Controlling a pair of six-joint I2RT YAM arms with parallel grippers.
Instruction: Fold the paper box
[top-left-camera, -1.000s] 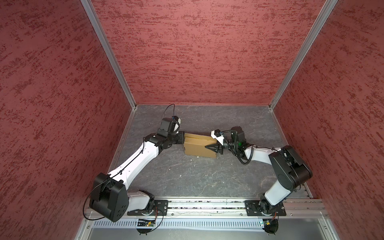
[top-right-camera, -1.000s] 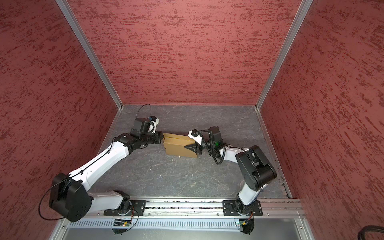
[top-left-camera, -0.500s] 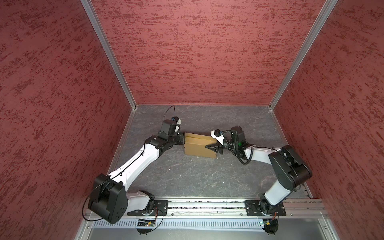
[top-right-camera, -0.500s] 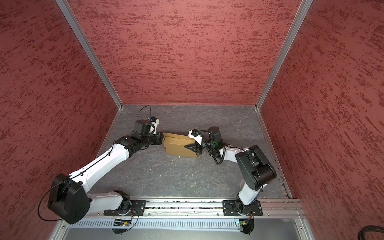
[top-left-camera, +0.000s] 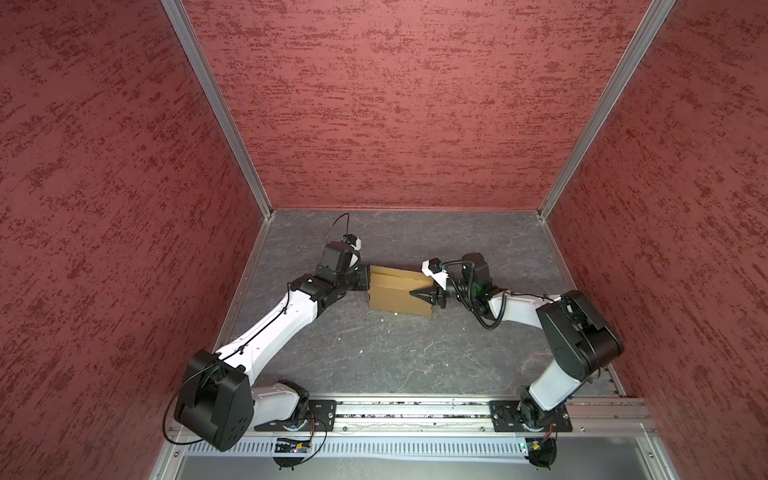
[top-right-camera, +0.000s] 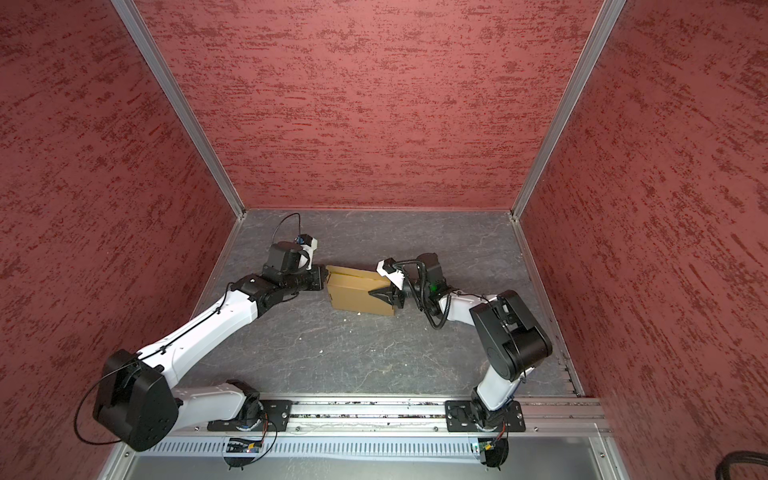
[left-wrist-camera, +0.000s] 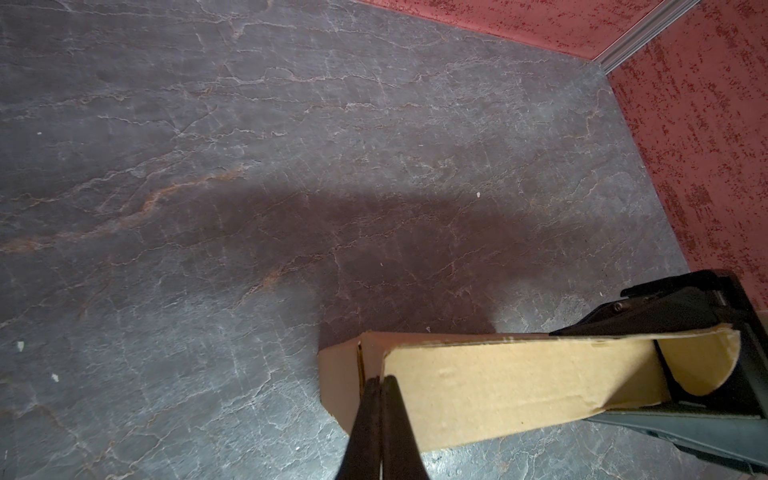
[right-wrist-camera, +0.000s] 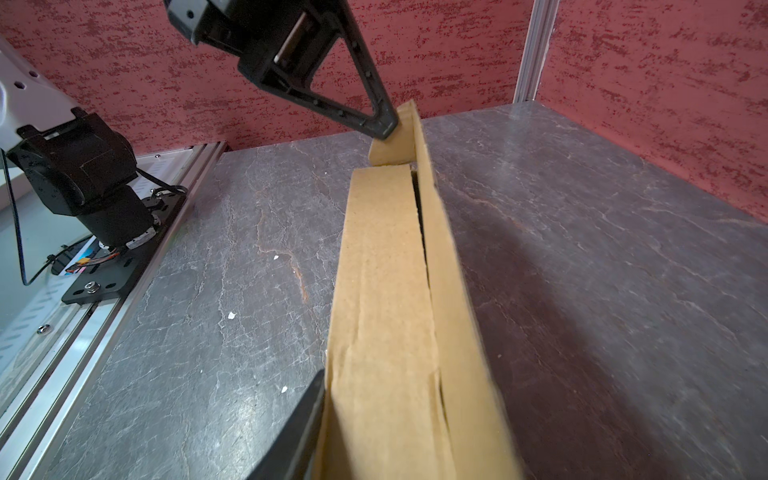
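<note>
Paper box (top-left-camera: 397, 296) upright on its narrow side on tabletop (top-left-camera: 415, 357), long axis L-R, slightly skewed

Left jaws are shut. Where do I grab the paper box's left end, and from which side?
I'd pinch the rounded ear flap standing out at the paper box's left end, coming in from the left along the box's length. It is a thin free edge, and the shut left gripper points right at it. The right gripper straddles the opposite end.

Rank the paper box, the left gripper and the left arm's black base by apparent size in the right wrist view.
1. paper box, largest, though nearest the camera.
2. left gripper and left arm's black base look about alike; I won't rank them.
</note>
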